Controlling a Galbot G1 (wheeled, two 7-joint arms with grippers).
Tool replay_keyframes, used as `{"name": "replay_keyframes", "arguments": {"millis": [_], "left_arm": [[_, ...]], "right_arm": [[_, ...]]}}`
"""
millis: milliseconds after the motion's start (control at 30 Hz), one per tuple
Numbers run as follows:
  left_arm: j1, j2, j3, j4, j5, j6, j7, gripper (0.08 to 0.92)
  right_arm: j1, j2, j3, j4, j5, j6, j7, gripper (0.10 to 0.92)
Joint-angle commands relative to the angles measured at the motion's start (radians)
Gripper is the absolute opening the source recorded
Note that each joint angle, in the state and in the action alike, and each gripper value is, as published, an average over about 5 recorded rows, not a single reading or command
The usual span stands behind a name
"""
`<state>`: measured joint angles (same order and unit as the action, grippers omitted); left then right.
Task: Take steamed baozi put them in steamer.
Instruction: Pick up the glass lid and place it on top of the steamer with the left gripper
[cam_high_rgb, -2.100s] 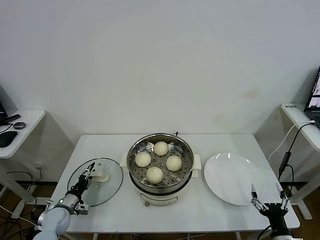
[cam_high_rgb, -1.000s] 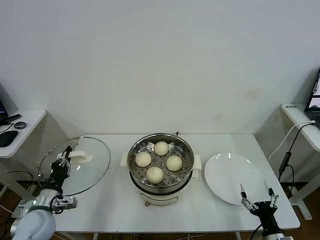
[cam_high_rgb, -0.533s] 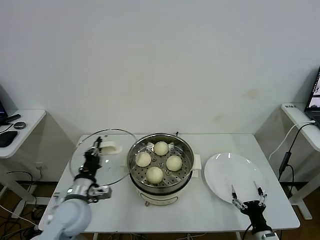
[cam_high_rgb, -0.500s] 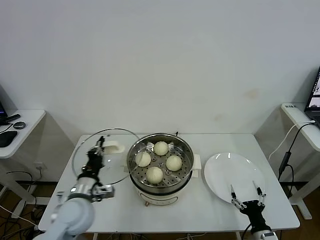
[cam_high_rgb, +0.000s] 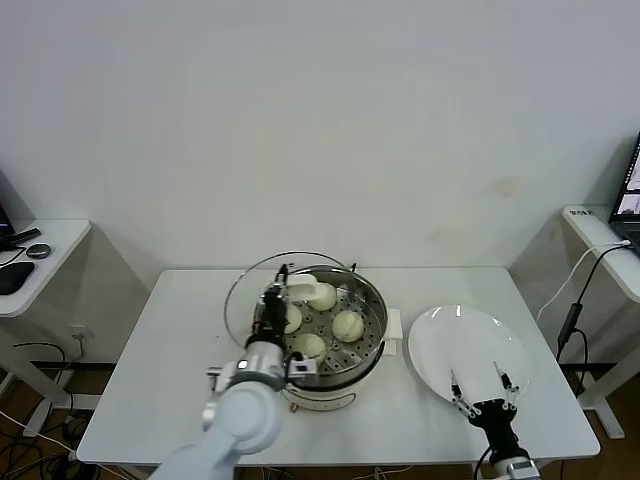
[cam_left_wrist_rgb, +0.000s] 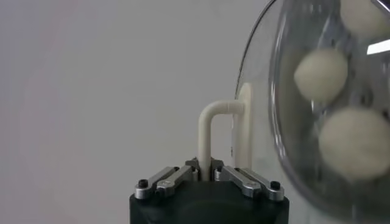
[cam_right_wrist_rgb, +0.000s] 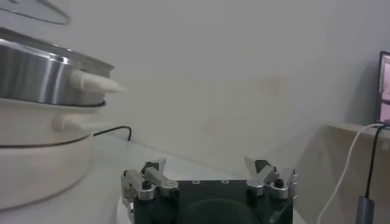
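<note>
The steel steamer (cam_high_rgb: 372, 300) stands mid-table with several cream-white baozi (cam_high_rgb: 348, 325) on its perforated tray. My left gripper (cam_high_rgb: 274, 297) is shut on the white handle (cam_high_rgb: 301, 292) of the glass lid (cam_high_rgb: 240, 290). It holds the lid about level over the steamer's left side. In the left wrist view the gripper (cam_left_wrist_rgb: 209, 168) clamps the handle (cam_left_wrist_rgb: 207, 131), and baozi (cam_left_wrist_rgb: 321, 74) show through the lid (cam_left_wrist_rgb: 286, 152). My right gripper (cam_high_rgb: 478, 391) is open and empty at the plate's front edge. It also shows in the right wrist view (cam_right_wrist_rgb: 209, 173), with the steamer (cam_right_wrist_rgb: 36, 76) beside it.
A flat white plate (cam_high_rgb: 465, 345) lies right of the steamer. The white table (cam_high_rgb: 180, 350) has bare surface at the left. Side desks stand at far left (cam_high_rgb: 40, 245) and far right (cam_high_rgb: 610, 240), and a black cable (cam_high_rgb: 570, 320) hangs at the right.
My left gripper lifted the glass lid off the table's left side and carried it right, over the steamer. My right gripper drifted a little left along the plate's front edge.
</note>
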<state>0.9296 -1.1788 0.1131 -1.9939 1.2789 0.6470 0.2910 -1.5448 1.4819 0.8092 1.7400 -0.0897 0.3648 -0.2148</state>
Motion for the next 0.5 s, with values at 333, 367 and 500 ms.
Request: {"name": "replay_keyframes", "arguments": {"millis": [333,367,500], "left_arm": [[-0.056,-0.122,0.129,0.115,0.111,0.023,0.033,0.167],[-0.055,-0.121,0.126,0.121,0.111,0.019,0.027,0.167],[-0.046,-0.120,0.111,0.139,0.112,0.008,0.005,0.167]], "right_arm": [[0.002,0.000,-0.004,-0.001,-0.015,0.005,0.003,0.823],[0.002,-0.001,-0.004,-0.002,-0.015,0.005,0.003,0.823],[-0.004,-0.005,-0.003,0.000,-0.012,0.007,0.003,0.823]]}}
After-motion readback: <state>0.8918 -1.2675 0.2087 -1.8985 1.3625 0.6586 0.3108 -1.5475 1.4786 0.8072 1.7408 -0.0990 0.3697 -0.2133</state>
